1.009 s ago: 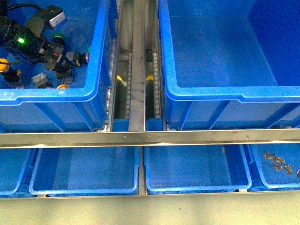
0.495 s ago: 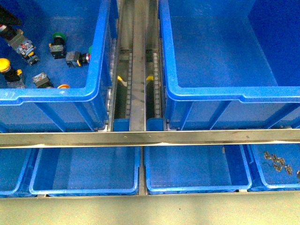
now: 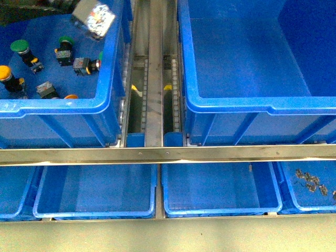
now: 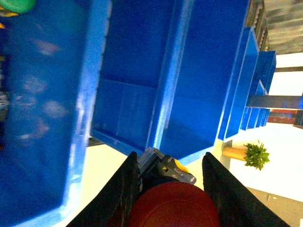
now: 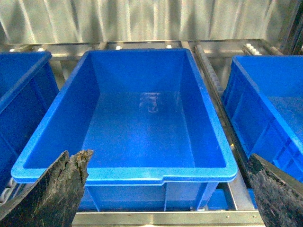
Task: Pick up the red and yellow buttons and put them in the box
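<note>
My left gripper [image 4: 170,182] is shut on the red button [image 4: 173,206]. Its round red cap fills the space between the black fingers [image 4: 126,189], with its grey body ahead. In the front view that button's grey body [image 3: 94,17] shows blurred, high over the left crate [image 3: 52,107] near its right wall. One yellow button [image 3: 6,73] and another yellow cap [image 3: 71,96] lie in that crate. The box [image 3: 262,105], the large deep crate on the right, holds nothing; it is also the box [image 5: 128,175] seen below my right gripper [image 5: 165,163], which is open and holds nothing.
Green-capped switches [image 3: 21,48] [image 3: 65,43] and loose grey bodies [image 3: 47,90] share the left crate. A roller conveyor lane [image 3: 153,79] runs between the two crates. A steel rail [image 3: 168,154] crosses in front, with shallow blue trays [image 3: 220,210] below it.
The left gripper was down among the switches in the left crate; it has risen with the red button and moved right, towards that crate's right wall. A green switch now shows where the arm was.
</note>
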Robot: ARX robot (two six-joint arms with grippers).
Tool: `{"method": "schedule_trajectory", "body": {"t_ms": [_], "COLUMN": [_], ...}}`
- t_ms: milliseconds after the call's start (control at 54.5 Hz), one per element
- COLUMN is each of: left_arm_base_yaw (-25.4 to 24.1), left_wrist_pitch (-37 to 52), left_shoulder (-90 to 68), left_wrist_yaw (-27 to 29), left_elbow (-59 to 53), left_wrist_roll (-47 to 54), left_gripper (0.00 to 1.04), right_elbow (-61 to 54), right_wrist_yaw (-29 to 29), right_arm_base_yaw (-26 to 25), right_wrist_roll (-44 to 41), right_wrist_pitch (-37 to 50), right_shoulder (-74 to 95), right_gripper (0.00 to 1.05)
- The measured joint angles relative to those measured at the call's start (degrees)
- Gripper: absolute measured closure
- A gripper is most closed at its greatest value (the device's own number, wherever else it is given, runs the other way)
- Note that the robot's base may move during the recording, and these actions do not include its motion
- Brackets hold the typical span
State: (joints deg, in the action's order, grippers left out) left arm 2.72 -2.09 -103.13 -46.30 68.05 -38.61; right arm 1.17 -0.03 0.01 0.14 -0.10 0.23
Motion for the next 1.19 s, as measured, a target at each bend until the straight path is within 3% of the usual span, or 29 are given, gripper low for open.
{"method": "schedule_trajectory", "body": {"t_ms": [385,605,624,679,715,807,917,1009,1192], "left_arm_base_yaw": [18.6,23.8,24.0,24.7,24.7,25.1,25.4,25.2,24.8], "left_wrist_pitch": [6.0,5.8,5.8,5.8,5.8,5.8,6.1,6.3,6.3], "left_shoulder": [-2.9,-5.7,-5.8,-6.2,-6.3,-6.3,-6.4,-6.4,-6.4], "left_wrist_yaw": [10.2,13.5,13.6,14.2,14.5,14.6,14.6,14.7,14.7], "left_elbow": [3.8,6.7,6.9,7.6,7.8,8.5,8.6,8.6,8.6], "left_wrist_roll": [-13.4,-15.6,-15.7,-16.0,-16.2,-16.4,-16.9,-17.0,-17.0], "left_gripper": [0.72,0.72,0.72,0.72,0.72,0.72,0.72,0.72,0.72], "right_elbow": [0.0,0.0,0.3,6.0,8.1,14.5,20.5,23.4,27.7], "right_wrist_yaw": [0.0,0.0,1.3,13.5,15.8,8.5,-2.0,-7.3,-12.2], "right_arm_base_yaw": [0.0,0.0,0.4,6.2,8.6,13.6,14.6,14.3,14.3], "right_wrist_roll": [0.0,0.0,0.7,3.3,2.8,-4.0,-13.2,-22.0,-33.0], "right_wrist_pitch": [0.0,0.0,-0.9,-12.2,-12.5,-2.2,6.5,9.1,9.2], "right_shoulder": [0.0,0.0,0.7,10.2,16.3,34.6,49.2,57.8,65.1], "right_gripper": [0.06,0.06,0.06,0.06,0.06,0.06,0.06,0.06,0.06]}}
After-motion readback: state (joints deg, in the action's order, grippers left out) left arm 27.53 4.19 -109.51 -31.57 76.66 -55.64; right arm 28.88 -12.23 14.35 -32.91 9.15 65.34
